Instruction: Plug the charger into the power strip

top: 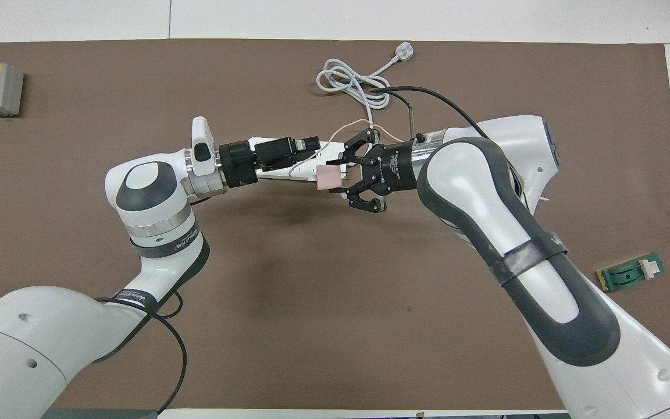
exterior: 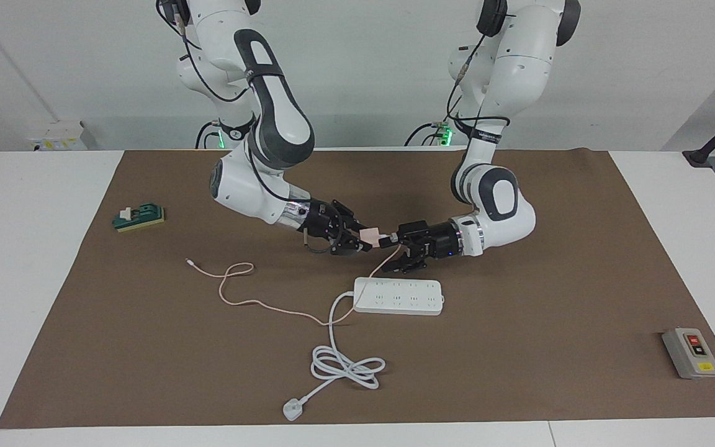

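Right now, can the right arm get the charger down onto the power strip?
Probably yes. The right claw, shut on the charger, hangs well above the power strip, whose sockets face up uncovered; the open left claw sits close alongside.

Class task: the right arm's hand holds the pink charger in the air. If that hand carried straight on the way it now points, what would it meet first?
Most likely the left hand: the right hand, shut on the charger, points almost straight at it above the power strip. Depth between them is hard to judge.

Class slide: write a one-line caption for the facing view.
Right end effector holds the pink charger above the table near the white power strip; open left end effector alongside.
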`<control>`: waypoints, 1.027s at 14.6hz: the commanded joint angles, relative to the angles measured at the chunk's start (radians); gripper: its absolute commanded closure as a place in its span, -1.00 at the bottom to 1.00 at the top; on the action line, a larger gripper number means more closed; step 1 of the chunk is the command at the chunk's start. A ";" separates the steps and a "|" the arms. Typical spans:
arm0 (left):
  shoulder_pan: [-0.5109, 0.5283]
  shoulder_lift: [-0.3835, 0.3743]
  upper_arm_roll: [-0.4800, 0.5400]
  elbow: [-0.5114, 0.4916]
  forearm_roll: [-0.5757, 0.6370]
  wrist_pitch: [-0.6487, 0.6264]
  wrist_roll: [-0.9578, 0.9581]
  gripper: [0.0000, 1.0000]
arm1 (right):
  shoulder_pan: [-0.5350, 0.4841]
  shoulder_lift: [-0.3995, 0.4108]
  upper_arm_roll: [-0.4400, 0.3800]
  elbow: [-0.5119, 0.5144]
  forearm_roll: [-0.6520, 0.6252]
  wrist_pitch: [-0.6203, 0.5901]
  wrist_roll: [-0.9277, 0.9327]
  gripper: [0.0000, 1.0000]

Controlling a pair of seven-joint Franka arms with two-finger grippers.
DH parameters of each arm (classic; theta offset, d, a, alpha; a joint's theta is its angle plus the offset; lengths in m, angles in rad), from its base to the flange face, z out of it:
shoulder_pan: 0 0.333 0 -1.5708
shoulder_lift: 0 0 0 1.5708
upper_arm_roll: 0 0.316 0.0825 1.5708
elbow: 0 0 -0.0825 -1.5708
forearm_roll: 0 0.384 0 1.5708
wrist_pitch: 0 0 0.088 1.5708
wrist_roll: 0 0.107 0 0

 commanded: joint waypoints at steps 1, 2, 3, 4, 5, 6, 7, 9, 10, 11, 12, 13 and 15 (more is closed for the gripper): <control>-0.023 -0.101 0.013 -0.102 -0.022 0.053 0.024 -1.00 | -0.013 -0.005 0.002 0.008 -0.027 -0.021 0.002 1.00; -0.023 -0.116 0.013 -0.116 -0.022 0.053 0.022 -1.00 | -0.013 -0.005 0.002 0.008 -0.028 -0.021 0.001 1.00; -0.031 -0.127 0.011 -0.130 -0.022 0.054 0.022 -1.00 | -0.013 -0.005 0.002 0.008 -0.028 -0.021 0.001 1.00; -0.040 -0.141 0.013 -0.147 -0.022 0.059 0.019 -1.00 | -0.013 -0.005 0.002 0.008 -0.028 -0.021 0.002 1.00; -0.043 -0.150 0.013 -0.153 -0.022 0.074 0.019 -1.00 | -0.013 -0.005 0.002 0.008 -0.028 -0.021 0.001 1.00; -0.044 -0.150 0.011 -0.153 -0.022 0.082 0.019 -1.00 | -0.013 -0.005 0.002 0.008 -0.028 -0.021 0.001 1.00; -0.046 -0.149 0.011 -0.153 -0.022 0.085 0.021 -1.00 | -0.013 -0.005 0.002 0.008 -0.028 -0.021 0.001 1.00; -0.073 -0.152 0.013 -0.153 -0.022 0.131 0.024 -1.00 | -0.013 -0.004 0.002 0.008 -0.028 -0.021 0.001 1.00; -0.077 -0.153 0.011 -0.153 -0.022 0.149 0.024 -1.00 | -0.013 -0.004 0.002 0.008 -0.028 -0.021 0.001 1.00; -0.086 -0.152 0.011 -0.152 -0.024 0.153 0.022 -1.00 | -0.013 -0.005 0.002 0.008 -0.028 -0.021 0.001 1.00; -0.087 -0.150 0.011 -0.149 -0.024 0.156 0.022 -1.00 | -0.013 -0.005 0.002 0.008 -0.028 -0.021 0.001 1.00; -0.087 -0.149 0.011 -0.147 -0.024 0.156 0.022 -1.00 | -0.013 -0.005 0.002 0.008 -0.028 -0.021 0.002 1.00; -0.087 -0.149 0.011 -0.146 -0.022 0.156 0.021 -1.00 | -0.013 -0.005 0.002 0.007 -0.028 -0.021 0.001 1.00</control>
